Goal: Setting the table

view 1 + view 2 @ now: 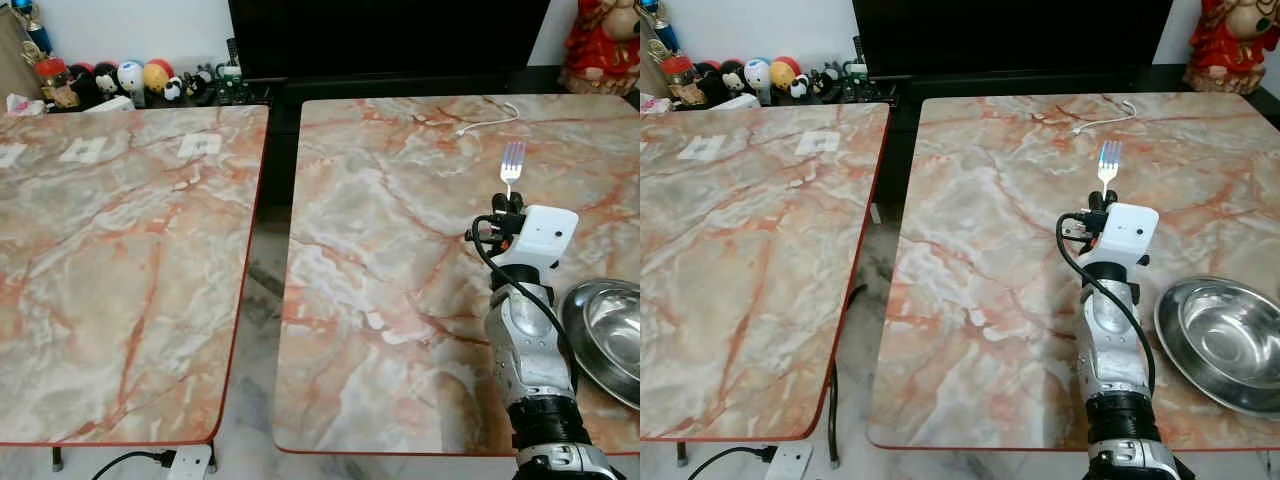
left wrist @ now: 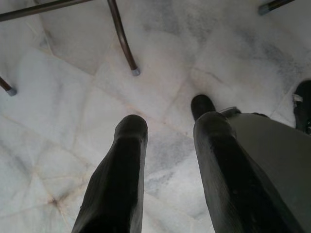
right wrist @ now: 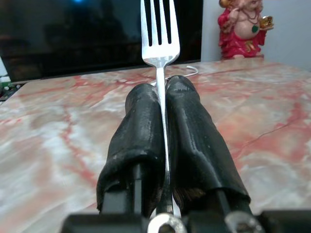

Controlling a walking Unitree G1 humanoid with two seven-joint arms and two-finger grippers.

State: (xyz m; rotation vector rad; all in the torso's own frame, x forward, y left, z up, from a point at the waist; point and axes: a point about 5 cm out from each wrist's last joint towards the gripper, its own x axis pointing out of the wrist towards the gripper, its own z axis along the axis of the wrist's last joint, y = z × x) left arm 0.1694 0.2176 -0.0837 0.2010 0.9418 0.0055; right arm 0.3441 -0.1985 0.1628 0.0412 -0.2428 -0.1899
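Right gripper (image 3: 163, 121) clamps silver metal fork (image 3: 160, 34), tines forward, over marble table (image 1: 380, 300); steel bowl (image 1: 610, 335) at its right edge. Left gripper (image 2: 167, 160) open, above white floor (image 2: 73, 111).

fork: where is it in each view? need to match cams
Left eye view: fork right of centre, tines pointing away, above the right end effector.
Right eye view: fork right of centre, over the marble table.
Left wrist view: not in it.
Right wrist view: fork top centre, clamped between the fingers.
Shared landmark: white cable.

Head views downward over tables (image 1: 400, 300)
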